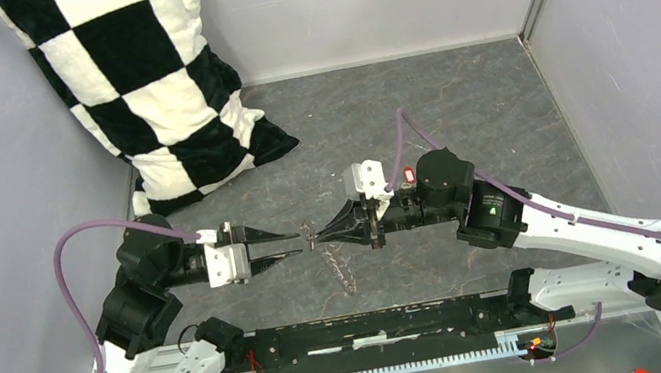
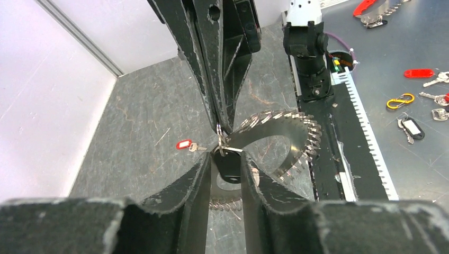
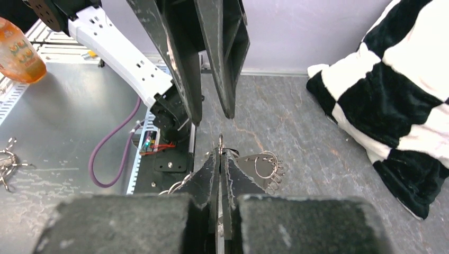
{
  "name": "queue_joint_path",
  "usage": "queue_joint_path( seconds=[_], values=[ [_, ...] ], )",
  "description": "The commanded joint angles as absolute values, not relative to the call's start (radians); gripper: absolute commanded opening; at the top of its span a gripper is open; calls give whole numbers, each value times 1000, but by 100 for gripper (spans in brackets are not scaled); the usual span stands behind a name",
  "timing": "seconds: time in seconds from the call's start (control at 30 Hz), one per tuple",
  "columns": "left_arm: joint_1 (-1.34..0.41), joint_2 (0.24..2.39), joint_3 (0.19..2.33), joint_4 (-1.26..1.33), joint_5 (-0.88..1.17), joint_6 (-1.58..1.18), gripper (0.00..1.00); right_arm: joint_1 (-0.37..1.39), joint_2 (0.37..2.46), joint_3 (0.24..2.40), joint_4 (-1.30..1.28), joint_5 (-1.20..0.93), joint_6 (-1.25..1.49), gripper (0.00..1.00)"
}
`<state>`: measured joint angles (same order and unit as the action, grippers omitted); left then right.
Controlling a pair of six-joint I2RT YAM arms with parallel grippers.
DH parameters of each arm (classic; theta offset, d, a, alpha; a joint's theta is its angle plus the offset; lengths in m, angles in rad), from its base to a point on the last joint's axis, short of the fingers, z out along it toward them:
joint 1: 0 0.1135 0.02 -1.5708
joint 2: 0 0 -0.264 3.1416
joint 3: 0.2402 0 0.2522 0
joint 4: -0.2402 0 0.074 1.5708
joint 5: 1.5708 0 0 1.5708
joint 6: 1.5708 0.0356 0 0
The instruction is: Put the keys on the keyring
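Two arms, two grippers, one key on the table, one keyring, one checked pillow (image 1: 157, 84); the red-headed key (image 2: 185, 144) lies flat on the grey table (image 1: 455, 105), on the side away from the base rail, touching nothing; the keyring, with its black clasp (image 2: 229, 170), is up in the air where the two grippers meet, above the middle of the table; the keyring (image 1: 341, 271) hangs in the air from the right gripper; one yellow hook (image 2: 400, 100) and one dark tag (image 2: 412, 127) sit on the metal shelf beyond the rail; walls close the table on three sides and the pillow fills the far left corner, leaving bare surface to the far side and to the right; the right gripper (image 1: 313, 239) is clenched tight on the small metal loop of the keyring; the left gripper (image 1: 300, 243) faces it tip to tip with its fingers (image 2: 198, 185) parted partway; the keyring's black clasp shows in that gap, but whether the fingers touch it I cannot tell.
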<state>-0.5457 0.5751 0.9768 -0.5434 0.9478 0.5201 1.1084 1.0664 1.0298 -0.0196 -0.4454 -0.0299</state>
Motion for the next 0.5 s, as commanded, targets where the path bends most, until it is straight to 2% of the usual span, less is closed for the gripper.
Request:
queue_joint_path(
  seconds=[0.0, 0.13, 0.23, 0.47],
  values=[
    [-546, 598, 986, -531, 994, 529, 36, 1105, 1043, 1030, 122, -477, -2, 0],
    [-546, 606, 982, -501, 992, 510, 42, 1104, 1048, 1025, 143, -486, 27, 0],
    [-546, 605, 976, -478, 971, 502, 43, 1104, 1054, 1025, 150, -498, 34, 0],
    [-546, 597, 971, -470, 973, 493, 34, 1105, 1057, 1026, 153, -505, 40, 0]
  ],
)
